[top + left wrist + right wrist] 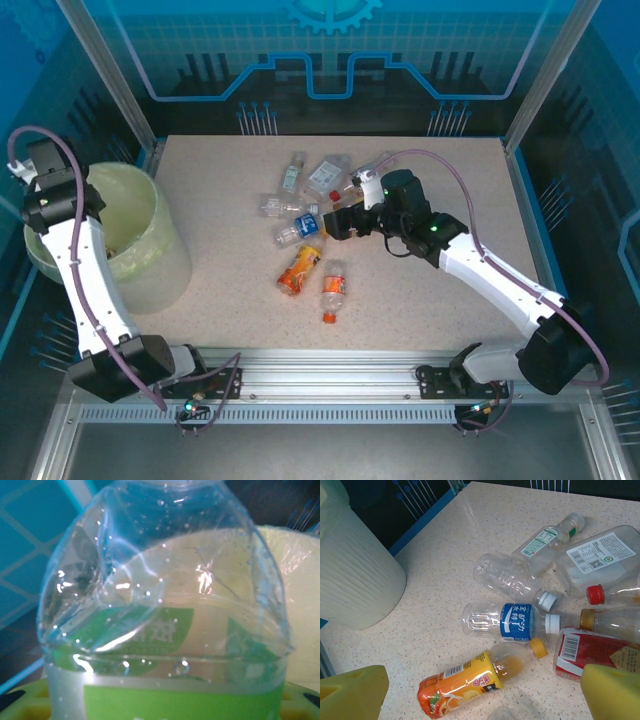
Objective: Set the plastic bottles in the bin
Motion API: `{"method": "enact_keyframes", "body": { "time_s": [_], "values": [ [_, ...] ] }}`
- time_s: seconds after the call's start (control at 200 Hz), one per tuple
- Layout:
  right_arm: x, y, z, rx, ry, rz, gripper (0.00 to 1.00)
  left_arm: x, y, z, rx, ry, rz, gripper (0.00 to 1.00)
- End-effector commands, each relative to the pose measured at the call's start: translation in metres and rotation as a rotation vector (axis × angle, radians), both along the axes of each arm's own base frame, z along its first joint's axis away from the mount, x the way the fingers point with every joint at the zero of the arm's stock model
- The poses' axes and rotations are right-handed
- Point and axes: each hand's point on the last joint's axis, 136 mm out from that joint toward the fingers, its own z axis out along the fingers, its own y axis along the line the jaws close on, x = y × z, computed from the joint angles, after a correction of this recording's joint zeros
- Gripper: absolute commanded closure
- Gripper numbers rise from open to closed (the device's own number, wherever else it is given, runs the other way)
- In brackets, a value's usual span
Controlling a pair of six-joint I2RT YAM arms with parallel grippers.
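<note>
Judging from the left wrist view, a green-labelled bottle (165,630) is pinched by the left claw (160,707), whose yellow pads are glimpsed at the lower corners on either side of the label. The dented clear body is held close to the lens, and the pale wall of the bin (300,580) is seen beyond it at three o'clock. In the overhead view this arm is raised above the bin, which stands at the nine o'clock edge of the table (230,300), so the bottle is judged to be carried there for release into the liner. The right claw (485,692) is spread wide with nothing gripped and is poised high over the other plastic bottles (310,215), which lie scattered on their sides from the table's centre toward twelve o'clock. A blue-labelled bottle (512,622) and an orange bottle (470,680) lie nearest beneath it, with open table on their nine o'clock side, so either is judged an easy next pick.
</note>
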Motion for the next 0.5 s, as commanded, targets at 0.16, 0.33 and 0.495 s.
{"method": "enact_keyframes", "body": {
  "time_s": [0.16,0.33,0.495],
  "values": [
    [-0.002,0.006,0.009,0.015,0.008,0.014,0.0,0.015,-0.016,-0.043,-0.214,-0.007,-0.044,0.41],
    [-0.004,0.003,0.005,0.007,0.019,0.002,0.0,0.023,-0.023,-0.056,-0.266,-0.031,-0.073,0.4],
    [-0.003,0.0,0.005,-0.003,0.012,-0.014,0.0,0.024,-0.022,-0.055,-0.267,-0.029,-0.069,0.28]
  ]
}}
